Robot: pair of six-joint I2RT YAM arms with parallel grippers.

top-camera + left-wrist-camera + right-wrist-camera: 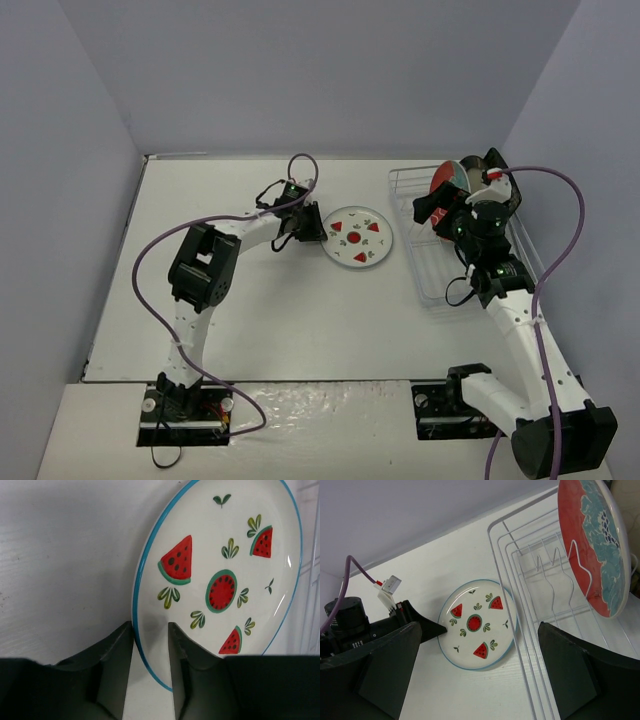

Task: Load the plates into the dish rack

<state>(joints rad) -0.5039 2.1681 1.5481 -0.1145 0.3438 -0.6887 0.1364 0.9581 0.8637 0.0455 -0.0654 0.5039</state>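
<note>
- Watermelon plate (360, 237) on counter (250, 320), left hand (150, 630) closing on its rim (we see fingers on both sides, not yet clamped).
- Right hand (480, 627) open; floral plate (592, 545) upright in dish rack (535, 575).

A white tabletop (250, 320) is carrying a round white plate painted with red watermelon slices (360, 237), lying near its centre, while a rectangular clear wire dish rack (432, 285) is sitting just beside it, toward the right edge.
</note>
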